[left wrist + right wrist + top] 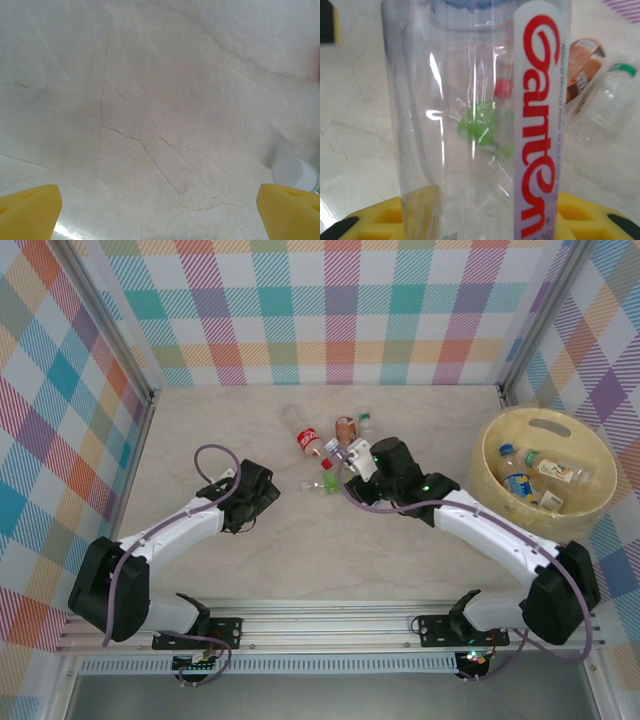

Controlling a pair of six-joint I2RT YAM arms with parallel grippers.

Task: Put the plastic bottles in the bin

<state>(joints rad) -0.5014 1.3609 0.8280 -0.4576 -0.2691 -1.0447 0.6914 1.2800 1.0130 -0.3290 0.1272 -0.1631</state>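
My right gripper (pixel 348 460) (pixel 480 222) is shut on a clear plastic bottle (pixel 475 120) with a white label in red lettering, which rises between its yellow fingers (pixel 585 212). Just beyond it on the table lie a red-labelled bottle (pixel 303 436), a brown-labelled one (pixel 346 428) (pixel 585 62), a green-capped one (pixel 365 422) (pixel 607 100) and a green-labelled one (pixel 328 478). The pale-yellow bin (pixel 497 430) stands at the right with several bottles inside. My left gripper (pixel 268 496) (pixel 160 215) hangs open over bare table, left of the bottles.
One end of the green-labelled bottle lies just right of the left gripper. Chequered walls close in the table at the back and both sides. The bin sits against the right wall.
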